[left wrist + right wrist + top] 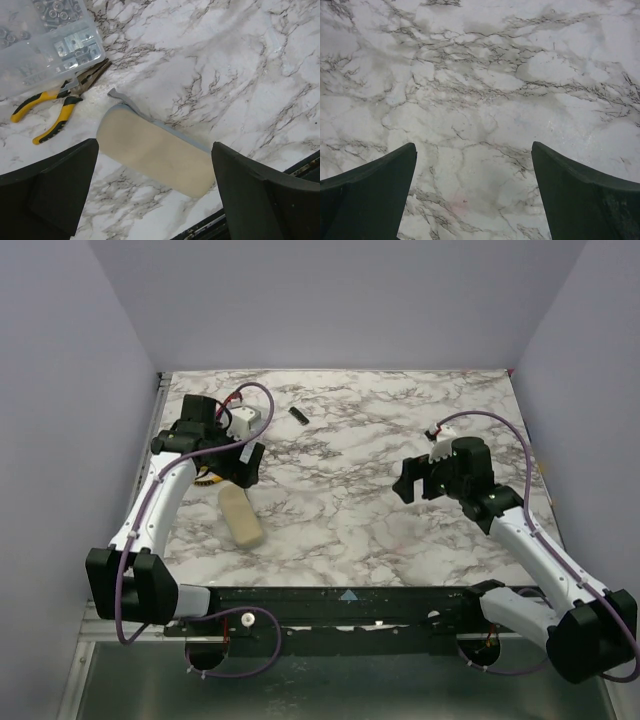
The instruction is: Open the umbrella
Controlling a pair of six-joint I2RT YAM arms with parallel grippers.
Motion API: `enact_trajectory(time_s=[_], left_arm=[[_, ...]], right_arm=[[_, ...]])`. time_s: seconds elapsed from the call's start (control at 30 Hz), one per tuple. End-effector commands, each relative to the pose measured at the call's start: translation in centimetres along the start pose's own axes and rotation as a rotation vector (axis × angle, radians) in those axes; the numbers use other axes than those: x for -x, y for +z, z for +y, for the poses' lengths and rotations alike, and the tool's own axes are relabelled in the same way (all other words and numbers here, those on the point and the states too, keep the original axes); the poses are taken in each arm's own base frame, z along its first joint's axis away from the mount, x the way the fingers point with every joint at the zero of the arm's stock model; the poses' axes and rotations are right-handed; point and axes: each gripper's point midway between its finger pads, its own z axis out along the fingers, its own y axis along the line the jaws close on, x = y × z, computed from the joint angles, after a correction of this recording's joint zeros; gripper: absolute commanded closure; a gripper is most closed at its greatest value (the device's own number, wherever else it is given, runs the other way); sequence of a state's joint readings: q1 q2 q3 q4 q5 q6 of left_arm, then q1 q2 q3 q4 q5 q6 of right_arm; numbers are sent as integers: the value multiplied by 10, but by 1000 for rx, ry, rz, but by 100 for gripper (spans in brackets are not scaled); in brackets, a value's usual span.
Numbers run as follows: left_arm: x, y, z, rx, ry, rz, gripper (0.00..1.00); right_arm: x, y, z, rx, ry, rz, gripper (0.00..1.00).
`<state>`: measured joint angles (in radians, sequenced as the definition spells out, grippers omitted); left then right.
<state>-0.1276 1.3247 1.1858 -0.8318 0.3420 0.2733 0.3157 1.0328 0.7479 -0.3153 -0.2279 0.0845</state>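
Observation:
The umbrella lies folded on the marble table at the near left, a pale cream roll with a grey-lavender edge and a small strap tab at its far end. In the left wrist view it lies diagonally between and below my fingers. My left gripper hovers just beyond the umbrella's far end, open and empty, and in its own view the jaws stand wide apart. My right gripper is open and empty above bare marble at the right. No shaft, handle or lining shows.
A clear plastic parts box and yellow-handled pliers lie just beyond the far end of the umbrella. A small black stick lies at the back centre. The black frame rail runs along the near table edge. Walls enclose the table.

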Motion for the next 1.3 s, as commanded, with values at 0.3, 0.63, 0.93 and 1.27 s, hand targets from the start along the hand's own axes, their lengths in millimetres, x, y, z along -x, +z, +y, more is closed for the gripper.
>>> enact_trajectory(time_s=[0.3,0.63,0.93,1.27], left_arm=[[-121,-54,87,101,260,273,1],[-183,-11,95,110,368,366,1],[-164,37,75,62,440,355,1],[-102,82,11,-73,614,294,2]], right_arm=[[23,6,-3,3,-63,10,0],[27,8,14,96,-33,35,0],[22,10,12,78,14,49,0],[8,6,2,25,66,65,0]])
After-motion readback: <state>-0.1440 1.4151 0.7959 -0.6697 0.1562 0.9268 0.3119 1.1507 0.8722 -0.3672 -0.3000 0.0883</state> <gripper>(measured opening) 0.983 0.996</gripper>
